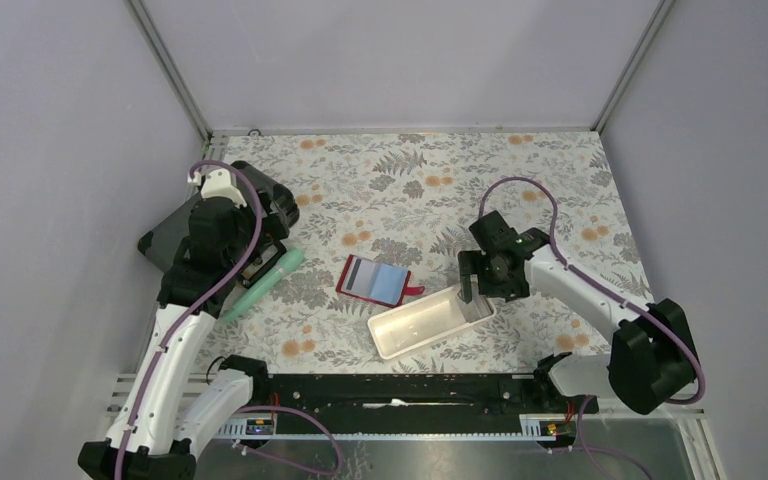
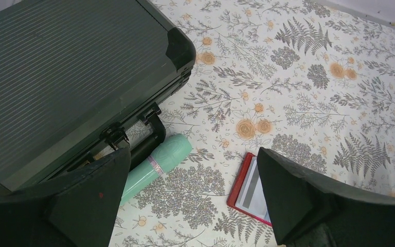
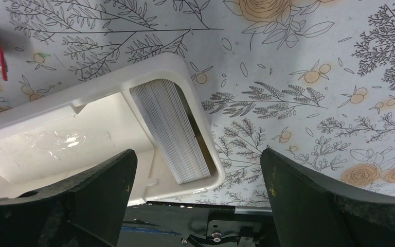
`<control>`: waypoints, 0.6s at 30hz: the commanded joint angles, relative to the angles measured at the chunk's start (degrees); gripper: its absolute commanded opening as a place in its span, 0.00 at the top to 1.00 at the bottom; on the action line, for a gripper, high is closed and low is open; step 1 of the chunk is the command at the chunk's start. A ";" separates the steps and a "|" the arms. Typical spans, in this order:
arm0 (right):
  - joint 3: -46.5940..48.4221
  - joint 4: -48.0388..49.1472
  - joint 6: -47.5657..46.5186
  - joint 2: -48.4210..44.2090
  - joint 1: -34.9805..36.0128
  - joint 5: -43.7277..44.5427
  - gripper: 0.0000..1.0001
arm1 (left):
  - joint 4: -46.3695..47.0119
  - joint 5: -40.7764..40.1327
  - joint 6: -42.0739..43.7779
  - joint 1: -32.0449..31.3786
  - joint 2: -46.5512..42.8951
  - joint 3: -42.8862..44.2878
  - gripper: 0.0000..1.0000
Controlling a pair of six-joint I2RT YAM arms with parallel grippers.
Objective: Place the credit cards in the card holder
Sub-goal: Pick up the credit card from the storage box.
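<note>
Open card holder, long axis left-to-right; credit cards edgewise in white tray. Left gripper, right gripper: jaws wide, empty.

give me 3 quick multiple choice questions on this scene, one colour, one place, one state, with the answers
1. The card holder is: A red, B green, C black.
2. The stack of cards sits: A on the card holder, B at one end of the white tray, C in a glass jar.
3. The right gripper is: A shut on a card, B shut on the tray's rim, C open, holding nothing.

Answers: 1 A, its red edge shows in the left wrist view. 2 B, the right wrist view shows the stack standing inside the tray's end. 3 C, its jaws stand wide apart, gripping nothing.
</note>
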 commanded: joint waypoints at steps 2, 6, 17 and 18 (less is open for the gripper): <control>-0.11 0.86 0.56 3.46 -0.16 -0.68 0.03 | 3.81 0.10 0.90 0.93 -0.52 -0.12 0.01; 0.64 1.32 0.02 5.95 -0.16 1.48 0.05 | 3.77 0.19 1.00 1.37 -0.70 -0.27 0.01; 1.13 2.83 -0.74 9.57 -0.07 2.72 0.07 | 4.03 1.43 0.25 2.43 -0.88 -0.40 0.01; 1.12 2.78 -0.64 9.69 -0.11 3.16 0.08 | 4.03 1.50 0.21 2.47 -0.96 -0.40 0.01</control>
